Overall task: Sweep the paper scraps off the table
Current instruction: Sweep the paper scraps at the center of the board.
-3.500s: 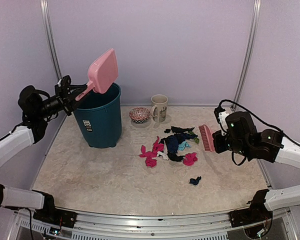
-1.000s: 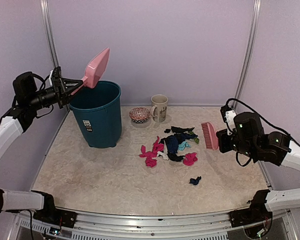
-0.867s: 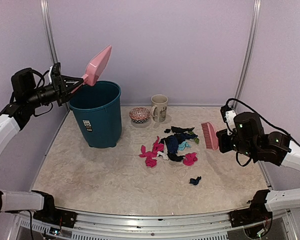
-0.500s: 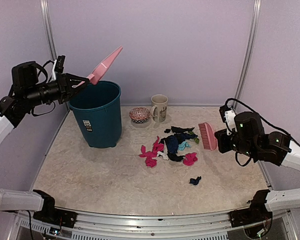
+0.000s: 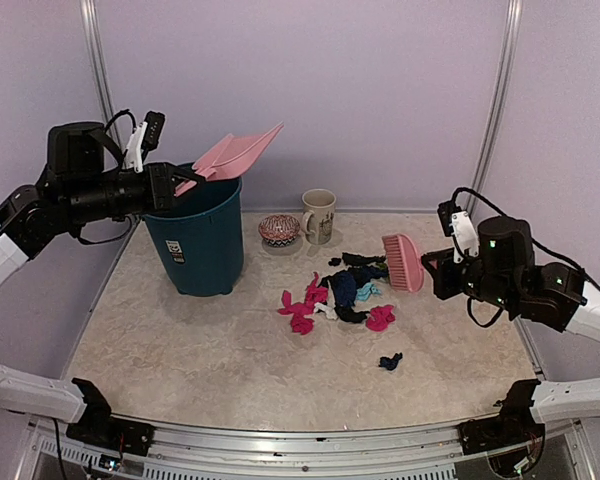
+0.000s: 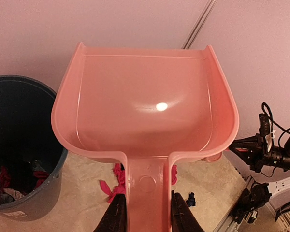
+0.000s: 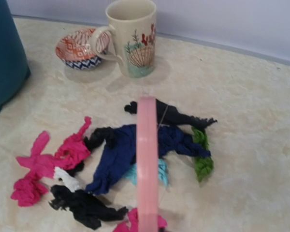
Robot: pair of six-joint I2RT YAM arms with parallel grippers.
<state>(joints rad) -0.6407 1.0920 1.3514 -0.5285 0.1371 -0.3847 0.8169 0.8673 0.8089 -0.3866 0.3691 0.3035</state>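
The paper scraps [image 5: 346,288] lie in a loose pile of black, navy, magenta, teal and green at the middle right of the table [image 5: 200,350]. One navy scrap [image 5: 389,361] lies apart, nearer the front. They also show in the right wrist view [image 7: 117,154]. My left gripper [image 5: 176,183] is shut on the handle of the pink dustpan [image 5: 238,155], held nearly level above the bin; its pan [image 6: 145,104] is empty. My right gripper [image 5: 432,272] is shut on the pink brush [image 5: 402,262], held above the pile's right edge and seen edge-on in the right wrist view [image 7: 147,164].
A teal bin [image 5: 195,235] stands at the back left, with a few scraps inside [image 6: 5,181]. A patterned bowl [image 5: 279,230] and a cream mug [image 5: 319,215] stand behind the pile, near the back wall. Walls close the table on three sides.
My left arm has swung the dustpan from steeply upright down to nearly level over the bin. My right arm has raised the brush a little.
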